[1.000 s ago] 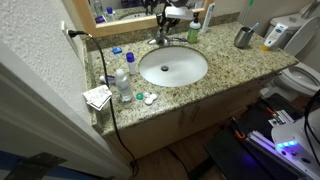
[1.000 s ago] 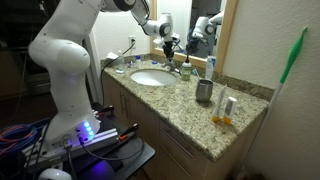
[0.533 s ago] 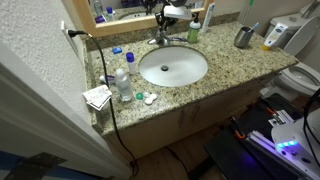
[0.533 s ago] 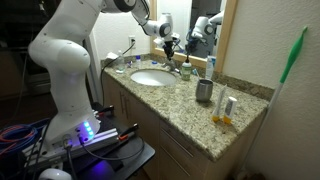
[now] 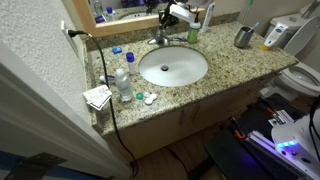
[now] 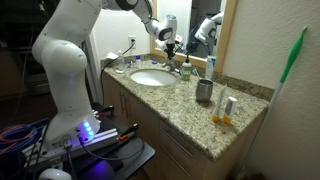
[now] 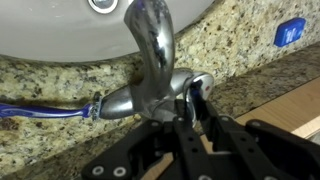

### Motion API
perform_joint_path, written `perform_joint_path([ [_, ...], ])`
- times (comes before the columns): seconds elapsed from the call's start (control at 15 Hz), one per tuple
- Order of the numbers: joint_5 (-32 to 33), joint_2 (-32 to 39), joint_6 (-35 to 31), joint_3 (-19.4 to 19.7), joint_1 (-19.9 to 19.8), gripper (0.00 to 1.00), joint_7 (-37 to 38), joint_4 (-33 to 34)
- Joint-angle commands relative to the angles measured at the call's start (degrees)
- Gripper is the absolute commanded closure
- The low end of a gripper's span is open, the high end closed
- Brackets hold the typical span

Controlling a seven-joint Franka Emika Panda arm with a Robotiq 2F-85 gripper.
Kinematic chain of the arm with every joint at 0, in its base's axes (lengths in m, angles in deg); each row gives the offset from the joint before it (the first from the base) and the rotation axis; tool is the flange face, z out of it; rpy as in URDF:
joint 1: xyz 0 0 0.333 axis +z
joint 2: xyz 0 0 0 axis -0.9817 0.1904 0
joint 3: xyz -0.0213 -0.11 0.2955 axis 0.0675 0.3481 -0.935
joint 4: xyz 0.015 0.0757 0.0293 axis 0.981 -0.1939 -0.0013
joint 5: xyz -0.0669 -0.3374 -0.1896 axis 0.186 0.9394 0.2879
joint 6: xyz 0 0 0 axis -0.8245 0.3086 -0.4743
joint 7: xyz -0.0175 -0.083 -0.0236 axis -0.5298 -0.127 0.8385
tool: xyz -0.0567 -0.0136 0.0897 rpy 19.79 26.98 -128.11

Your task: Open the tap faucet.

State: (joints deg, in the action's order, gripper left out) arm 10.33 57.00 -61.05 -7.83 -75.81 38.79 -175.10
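The tap faucet (image 7: 152,60) is small and chrome, with a curved spout reaching over the white oval basin (image 7: 60,30). My gripper (image 7: 195,105) comes in from the bottom of the wrist view. Its dark fingers (image 7: 183,118) stand close together against the right side of the faucet's base, with a silvery part of the lever handle between them. In both exterior views the gripper (image 5: 166,28) (image 6: 170,48) hangs right over the faucet (image 5: 160,39) (image 6: 173,66) at the back of the basin (image 5: 173,67).
A grey metal cup (image 5: 243,37) (image 6: 204,91) stands on the granite counter (image 5: 230,62). A green bottle (image 5: 194,32) stands beside the faucet, a water bottle (image 5: 123,82) left of the basin. A blue razor (image 7: 40,112) lies beside the faucet. The mirror frame runs behind.
The wrist and gripper have shifted slightly at the faucet, a little up and to the side. The other things have not moved.
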Motion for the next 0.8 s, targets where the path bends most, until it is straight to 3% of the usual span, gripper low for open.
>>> perform_joint_path([
  [0.0,-8.93,-5.74,-1.97,-7.81,-6.32,0.95,-9.13,-6.01],
  [0.13,-13.10,-6.42,-2.30,-10.72,-9.22,0.95,-13.37,-7.53],
  [0.2,-15.20,-6.88,-2.07,-12.32,-10.74,0.56,-15.64,-8.32],
  [0.27,-17.03,-7.30,-1.67,-13.73,-12.09,0.55,-17.89,-9.08],
  [0.4,-20.60,-9.18,0.79,-15.32,-14.00,0.43,-22.80,-10.66],
  [0.53,-24.06,-11.45,3.63,-14.86,-14.17,0.29,-25.47,-12.07],
  [0.73,-23.50,-14.97,7.91,-10.01,-9.63,0.06,-22.00,-13.46],
])
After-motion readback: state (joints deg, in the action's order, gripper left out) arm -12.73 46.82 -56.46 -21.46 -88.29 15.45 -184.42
